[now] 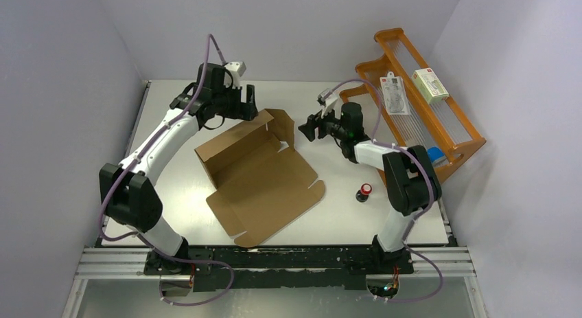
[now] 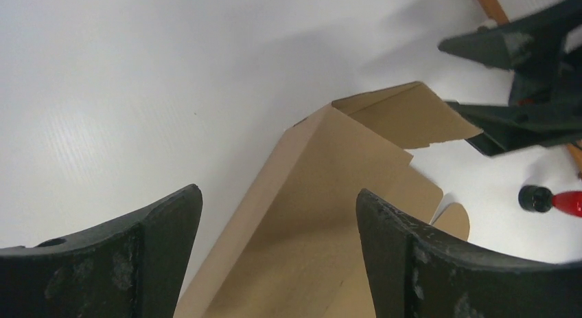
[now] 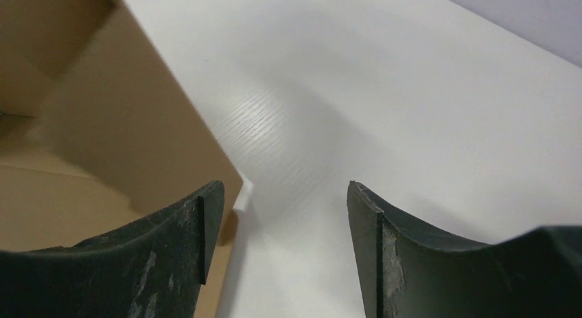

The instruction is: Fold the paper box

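The paper box (image 1: 264, 177) is a brown cardboard sheet lying mid-table, its far wall and a side flap (image 1: 281, 126) standing up. My left gripper (image 1: 248, 101) hovers open at the far-right end of that raised wall. In the left wrist view the cardboard (image 2: 322, 194) shows below and between the spread left gripper (image 2: 279, 215), with nothing gripped. My right gripper (image 1: 307, 128) is open just right of the upright flap. In the right wrist view the box wall (image 3: 89, 126) lies beside the left finger of the right gripper (image 3: 285, 194), with bare table between the fingers.
An orange rack (image 1: 467, 129) stands at the back right, holding a white-and-green carton (image 1: 430, 84) and a blister pack (image 1: 393, 93). A small black object with a red top (image 1: 364, 191) stands right of the box. White walls close in on both sides.
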Robot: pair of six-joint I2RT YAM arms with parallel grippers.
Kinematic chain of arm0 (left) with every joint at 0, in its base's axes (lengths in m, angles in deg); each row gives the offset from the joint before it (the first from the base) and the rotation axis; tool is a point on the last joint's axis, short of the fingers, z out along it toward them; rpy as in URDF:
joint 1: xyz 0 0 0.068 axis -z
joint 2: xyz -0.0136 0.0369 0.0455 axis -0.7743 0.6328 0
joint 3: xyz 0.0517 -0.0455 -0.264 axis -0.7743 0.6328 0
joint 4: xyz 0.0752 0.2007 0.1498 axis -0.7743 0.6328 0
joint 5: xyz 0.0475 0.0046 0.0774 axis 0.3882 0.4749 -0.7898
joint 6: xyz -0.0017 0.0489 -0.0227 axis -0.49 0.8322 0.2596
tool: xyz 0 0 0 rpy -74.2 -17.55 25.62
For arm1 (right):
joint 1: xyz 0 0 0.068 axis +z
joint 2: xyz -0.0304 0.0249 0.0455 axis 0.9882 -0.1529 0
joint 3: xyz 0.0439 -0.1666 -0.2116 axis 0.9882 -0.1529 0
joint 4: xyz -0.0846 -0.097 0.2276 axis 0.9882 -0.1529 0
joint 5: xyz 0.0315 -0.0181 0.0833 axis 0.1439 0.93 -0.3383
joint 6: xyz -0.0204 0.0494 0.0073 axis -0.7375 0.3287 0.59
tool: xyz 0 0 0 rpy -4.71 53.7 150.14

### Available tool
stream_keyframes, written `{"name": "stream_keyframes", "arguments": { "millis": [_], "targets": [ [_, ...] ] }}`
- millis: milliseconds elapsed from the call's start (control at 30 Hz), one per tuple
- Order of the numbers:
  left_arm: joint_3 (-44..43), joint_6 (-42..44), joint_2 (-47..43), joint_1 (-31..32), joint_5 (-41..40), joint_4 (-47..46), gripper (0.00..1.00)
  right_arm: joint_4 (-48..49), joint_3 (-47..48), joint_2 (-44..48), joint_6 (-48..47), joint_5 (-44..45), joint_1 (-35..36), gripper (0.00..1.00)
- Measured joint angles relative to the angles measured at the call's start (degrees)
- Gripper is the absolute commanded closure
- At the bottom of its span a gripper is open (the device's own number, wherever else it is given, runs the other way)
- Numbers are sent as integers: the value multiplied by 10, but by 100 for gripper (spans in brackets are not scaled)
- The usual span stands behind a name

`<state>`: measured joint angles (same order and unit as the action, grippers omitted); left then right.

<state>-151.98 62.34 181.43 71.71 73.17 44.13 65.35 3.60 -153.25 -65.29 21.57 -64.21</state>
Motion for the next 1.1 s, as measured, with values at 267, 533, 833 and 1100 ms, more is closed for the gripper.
{"name": "stream_keyframes", "arguments": {
  "millis": [267,533,833,1100],
  "targets": [
    [30,14,13,0,49,1,15,-30,48,-67,-26,-69,4,27],
    [45,18,14,0,85,-5,20,-21,46,-70,-27,-119,23,22],
    [54,20,16,-1,108,-14,21,-6,46,-80,-28,-149,40,16],
    [56,20,17,-2,135,-17,21,-2,55,-88,-31,-159,69,17]
  ]
}}
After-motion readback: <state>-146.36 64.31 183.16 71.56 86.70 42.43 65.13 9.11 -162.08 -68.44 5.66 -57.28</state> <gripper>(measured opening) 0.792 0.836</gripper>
